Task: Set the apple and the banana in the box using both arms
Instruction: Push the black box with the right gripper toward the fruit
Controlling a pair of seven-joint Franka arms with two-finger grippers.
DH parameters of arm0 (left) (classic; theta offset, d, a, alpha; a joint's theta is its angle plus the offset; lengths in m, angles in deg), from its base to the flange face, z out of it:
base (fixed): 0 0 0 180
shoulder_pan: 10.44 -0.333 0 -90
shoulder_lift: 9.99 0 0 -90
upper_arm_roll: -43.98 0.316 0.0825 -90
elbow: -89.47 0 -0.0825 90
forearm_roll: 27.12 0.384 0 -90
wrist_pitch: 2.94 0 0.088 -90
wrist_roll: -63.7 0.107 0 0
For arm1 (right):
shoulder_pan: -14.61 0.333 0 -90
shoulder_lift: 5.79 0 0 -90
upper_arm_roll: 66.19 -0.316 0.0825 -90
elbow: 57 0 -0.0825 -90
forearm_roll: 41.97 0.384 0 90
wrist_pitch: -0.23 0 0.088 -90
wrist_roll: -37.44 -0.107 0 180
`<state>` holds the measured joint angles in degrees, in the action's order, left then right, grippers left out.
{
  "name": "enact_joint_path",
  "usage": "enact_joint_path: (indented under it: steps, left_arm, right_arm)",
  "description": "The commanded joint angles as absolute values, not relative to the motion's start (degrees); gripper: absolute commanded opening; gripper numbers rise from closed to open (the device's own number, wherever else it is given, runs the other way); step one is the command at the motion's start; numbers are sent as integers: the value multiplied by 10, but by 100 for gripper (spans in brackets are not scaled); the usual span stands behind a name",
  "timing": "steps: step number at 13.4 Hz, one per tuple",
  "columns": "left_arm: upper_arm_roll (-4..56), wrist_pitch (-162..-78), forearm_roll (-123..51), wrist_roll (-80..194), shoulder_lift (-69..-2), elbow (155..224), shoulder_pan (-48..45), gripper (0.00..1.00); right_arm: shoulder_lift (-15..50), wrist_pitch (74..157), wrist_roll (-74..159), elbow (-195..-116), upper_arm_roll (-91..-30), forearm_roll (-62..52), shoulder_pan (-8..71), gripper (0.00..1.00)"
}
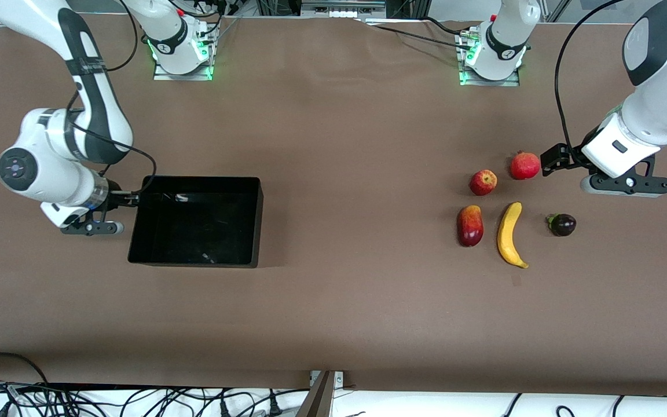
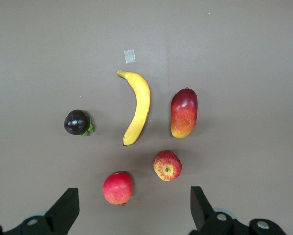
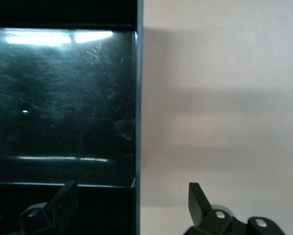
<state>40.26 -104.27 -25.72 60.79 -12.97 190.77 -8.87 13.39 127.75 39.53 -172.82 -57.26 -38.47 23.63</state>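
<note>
Hovering: left gripper (image 1: 549,159) beside fruit, right gripper (image 1: 131,198) at box (image 1: 252,220).

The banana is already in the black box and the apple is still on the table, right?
Not quite. The banana is still on the table too, beside the mango and nearer the front camera than the apple. The front view shows the box holds no fruit.
</note>
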Motion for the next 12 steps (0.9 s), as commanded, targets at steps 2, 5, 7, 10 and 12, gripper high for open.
enact_joint_path:
  steps: [2, 5, 7, 10, 12]
  left_arm:
    - [403, -1045, -244, 616, -129, 1906, -90, 100]
    - [404, -1046, -244, 616, -130, 1904, -97, 100]
    - [404, -1046, -244, 617, -130, 1904, -97, 100]
    - [404, -1046, -244, 616, -130, 1903, -97, 100]
    - [405, -1046, -244, 617, -132, 1903, -98, 100]
  right_arm:
    - [119, 1325, 389, -1785, -577, -380, 229, 68]
    - [126, 1325, 389, -1784, -577, -380, 228, 14]
    - [127, 1322, 389, -1781, -577, -380, 229, 0]
    - [127, 1317, 397, -1754, -577, -381, 229, 0]
    - [128, 1283, 402, -1706, -584, -381, 236, 0]
